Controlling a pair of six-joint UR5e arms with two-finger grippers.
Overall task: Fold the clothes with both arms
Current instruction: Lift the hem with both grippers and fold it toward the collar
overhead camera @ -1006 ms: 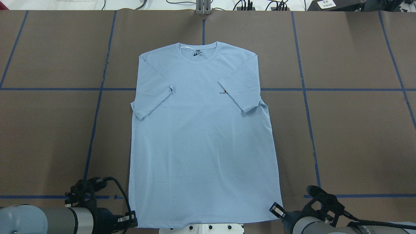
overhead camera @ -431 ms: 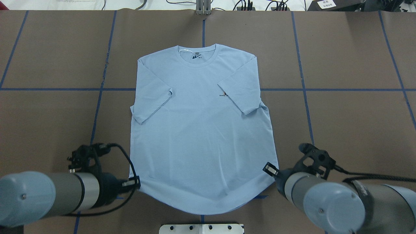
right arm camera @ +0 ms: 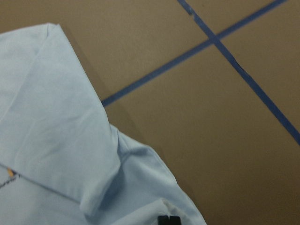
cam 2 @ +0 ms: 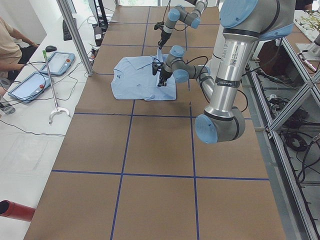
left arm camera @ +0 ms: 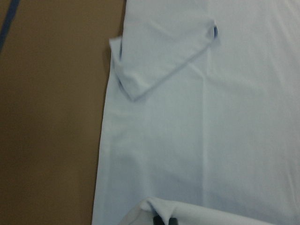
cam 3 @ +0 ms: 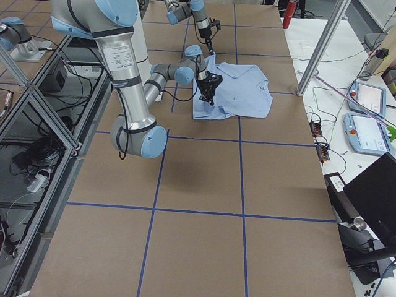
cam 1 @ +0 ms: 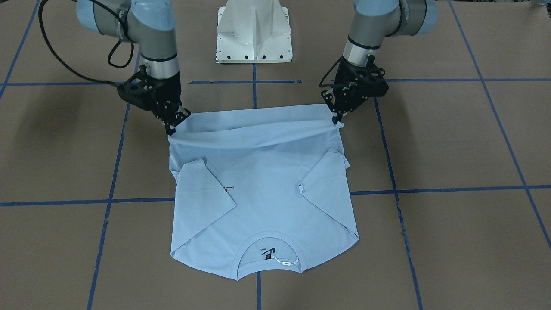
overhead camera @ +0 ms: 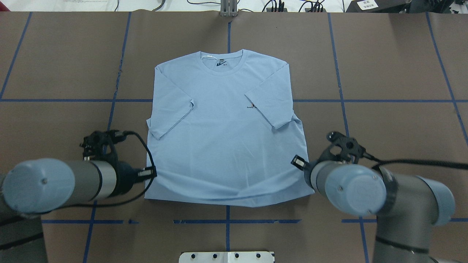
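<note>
Both grippers are clamped on the bottom hem [cam 1: 258, 129] of the light blue T-shirt [cam 1: 262, 181]. The left gripper [cam 1: 338, 119] pinches one hem corner and the right gripper [cam 1: 171, 127] the other. Between them the hem is held up off the table [overhead camera: 402, 73] in a shallow sag, on the side nearest the white base [cam 1: 254, 30]. The wrist cameras catch only the finger ends at the frame edge with cloth bunched around them, so the grip looks closed rather than plainly so. The rest of the T-shirt lies flat, chest up, its collar [overhead camera: 222, 60] and white neck tag [cam 1: 285, 261] away from the robot. Both short sleeves [cam 1: 202, 189] are folded inward over the body, and one partly covers the chest print [overhead camera: 251, 106]. Blue tape lines [overhead camera: 365, 100] cross the brown table.
</note>
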